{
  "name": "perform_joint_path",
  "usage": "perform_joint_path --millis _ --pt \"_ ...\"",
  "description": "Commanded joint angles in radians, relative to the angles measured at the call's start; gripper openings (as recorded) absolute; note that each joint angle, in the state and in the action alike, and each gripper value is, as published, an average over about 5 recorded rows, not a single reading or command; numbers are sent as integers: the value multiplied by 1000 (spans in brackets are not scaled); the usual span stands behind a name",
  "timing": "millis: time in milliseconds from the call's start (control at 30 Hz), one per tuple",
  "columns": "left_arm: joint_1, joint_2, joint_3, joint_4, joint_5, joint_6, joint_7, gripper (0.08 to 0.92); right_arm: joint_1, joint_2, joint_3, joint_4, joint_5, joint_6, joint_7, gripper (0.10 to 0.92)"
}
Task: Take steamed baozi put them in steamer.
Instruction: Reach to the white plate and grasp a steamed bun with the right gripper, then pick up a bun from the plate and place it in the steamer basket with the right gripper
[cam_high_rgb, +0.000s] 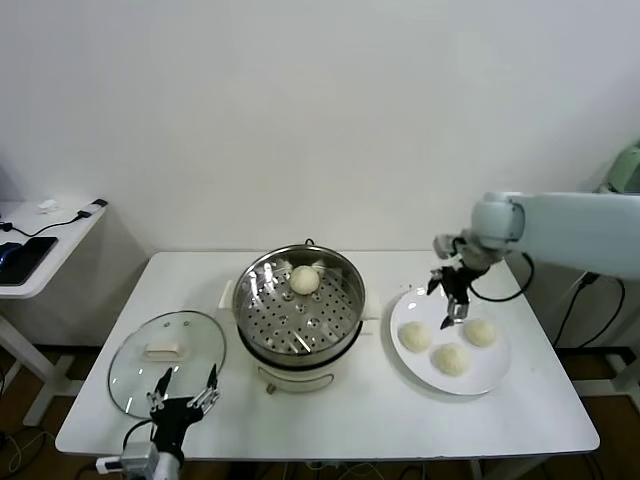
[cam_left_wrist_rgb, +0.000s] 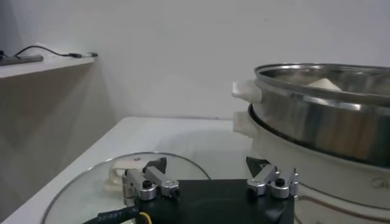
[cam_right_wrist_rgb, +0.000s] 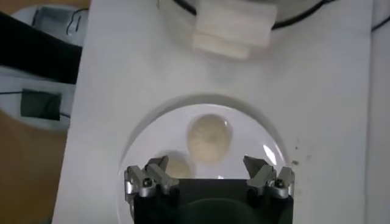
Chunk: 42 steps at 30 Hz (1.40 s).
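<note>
Table (cam_high_rgb: 330, 410): white, carrying everything; bare patch at the near edge, so no clutter in the travel path between plate and pot.
Steamer (cam_high_rgb: 300, 345): mid-table, lid off, perforated tray exposed; one baozi (cam_high_rgb: 304, 279) already sitting at the tray's far side; most holes free, so aim for an empty spot apart from that bun.
Glass lid (cam_high_rgb: 130, 365): flat on the table beside the steamer, on the left; out of the way, no need to touch.
Plate (cam_high_rgb: 480, 380): white, on the right of the steamer, holding three buns still to move.
Steamed baozi on plate (cam_high_rgb: 415, 336): three, near one another but apart; from the right wrist view one bun (cam_right_wrist_rgb: 209, 137) sits ahead of the fingertips, another (cam_right_wrist_rgb: 177, 165) partly under them.
Right gripper (cam_high_rgb: 451, 303): hovering over the plate's far-left part, above the buns, jaws spread wide, nothing held.
Step in hand, judged: picking the next bun. Centre over a single dome before descending; straddle it with both fingers clear of its neighbours; close gently, dough likely soft and easy to dent; lift straight up before crossing to the pot.
Left gripper (cam_high_rgb: 183, 391): idle at the near edge, over the lid's near rim, fingers wide apart, empty.
</note>
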Motion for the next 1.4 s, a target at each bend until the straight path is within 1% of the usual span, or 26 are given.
perform_joint_path --millis 33,333,633,733,867,933,1033,1200,1300,1400 --pt "6 -1 -5 4 1 -3 0 823 -250 13 142 -88 -60 -127 81 823" --pt "8 0 -7 8 1 -6 -1 823 -366 73 258 -197 -84 -127 116 823" --pt "13 -1 -5 3 3 -7 -3 823 -389 92 289 -220 -88 -124 128 818" --pt "16 -4 -4 -2 3 -6 -3 823 -381 88 291 -209 -93 -125 117 776" --pt "23 -5 -4 -10 4 -4 -3 823 -339 73 272 -179 -93 -124 94 682" --pt "25 -5 -4 -14 4 -3 -3 823 -300 64 258 -161 -87 -122 82 654" --pt "26 -4 -4 -18 4 -1 -3 823 -185 51 203 -129 -53 -109 45 644" --pt "26 0 -2 -27 4 3 -2 823 129 61 32 -101 45 -49 -86 644" --pt "25 2 -1 -34 4 4 0 823 286 95 -20 -87 136 -39 -143 645" --pt "25 3 0 -42 4 8 1 823 404 150 -21 -43 254 -62 -147 645"
